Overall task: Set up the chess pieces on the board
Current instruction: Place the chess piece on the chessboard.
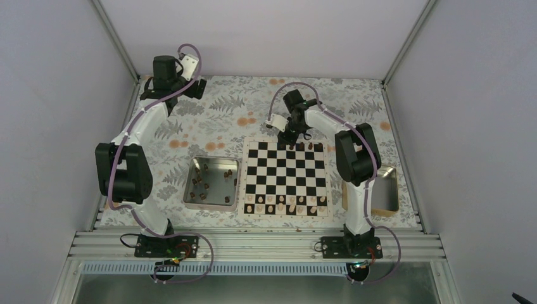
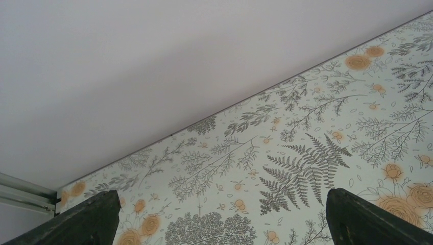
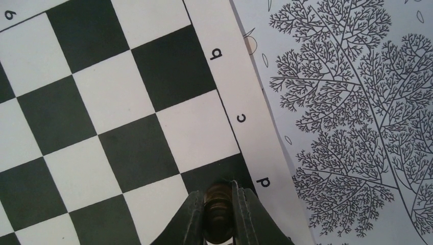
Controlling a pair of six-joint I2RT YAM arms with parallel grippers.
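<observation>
- left arm (image 1: 136, 130): white links, black joints, mauve cable
- right arm (image 1: 330, 123): same colours, cable arcs above right end effector (image 1: 292, 142)
- fingers (image 3: 191, 217): dark, tapered

A surface (image 1: 215, 114) printed with grey ferns and orange flowers carries a shiny square metal tray (image 1: 217, 190) left of centre and a second tray (image 1: 386, 190), partly hidden, at the right. Pale cream pieces (image 1: 288, 204) stand in two rows near the aluminium front rail (image 1: 253, 244).
</observation>
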